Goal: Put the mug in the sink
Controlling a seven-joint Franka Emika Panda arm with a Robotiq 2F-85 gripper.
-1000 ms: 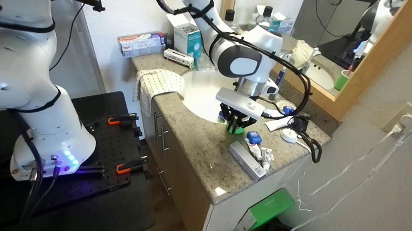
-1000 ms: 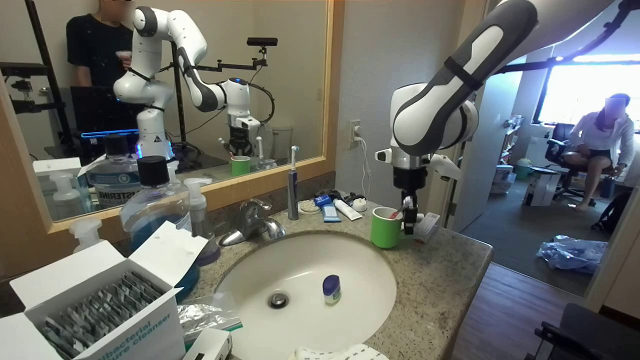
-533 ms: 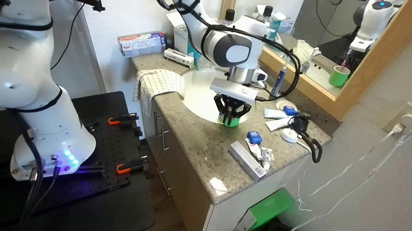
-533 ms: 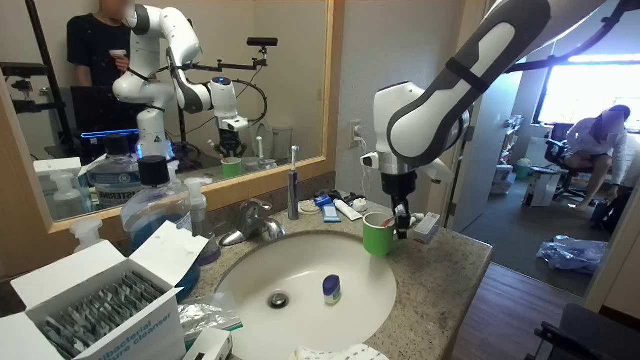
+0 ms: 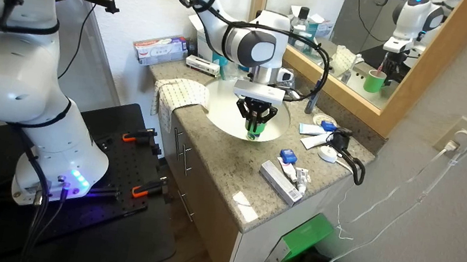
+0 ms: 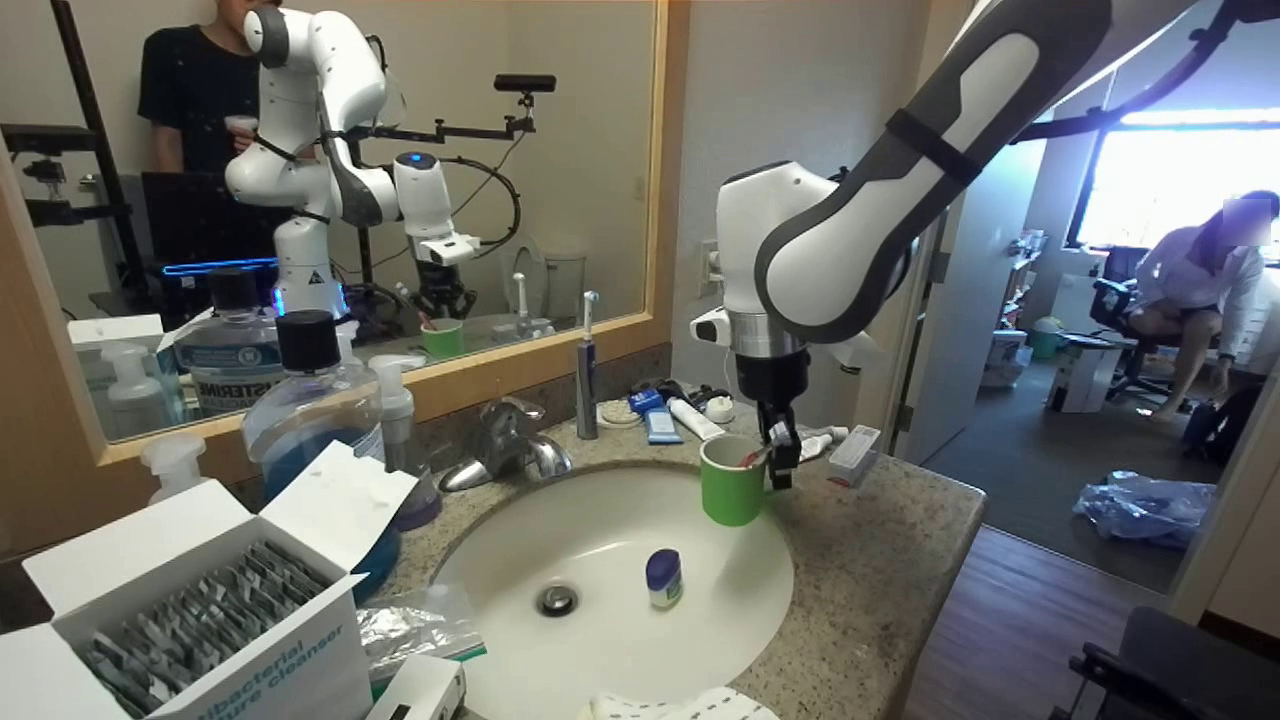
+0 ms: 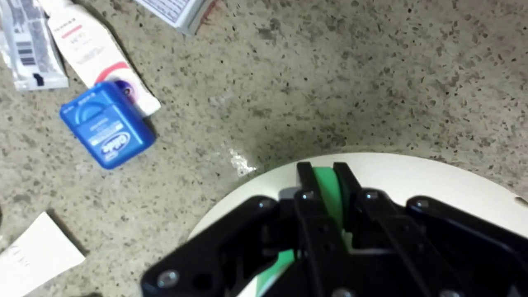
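My white jointed arm (image 6: pixel 860 240) arches over the edge of the white oval sink (image 6: pixel 610 520); my black tool (image 7: pixel 323 167) points down, pinching the upright green cylindrical mug (image 6: pixel 730 492).

Free room lies over the sink (image 6: pixel 600 640), from the mug (image 6: pixel 731 485) in the hand (image 7: pixel 323 169) to the sink's opposite end. Within the sink, the purple-capped container (image 6: pixel 663 578) obstructs the floor near the drain (image 6: pixel 557 601). Behind the sink, the faucet (image 6: pixel 508 445) and an upright electric toothbrush (image 6: pixel 586 395) limit access. In front of the sink, the surface (image 5: pixel 219 154) provides a passable strip, bounded by the cloth (image 5: pixel 181 94). Past the mug's end of the sink, a blue box (image 7: pixel 108 125), tubes (image 7: pixel 88 49) and a carton (image 5: pixel 281 182) restrict low passage; past the opposite end, bottles (image 6: pixel 310 420) and an open box (image 6: pixel 290 660).
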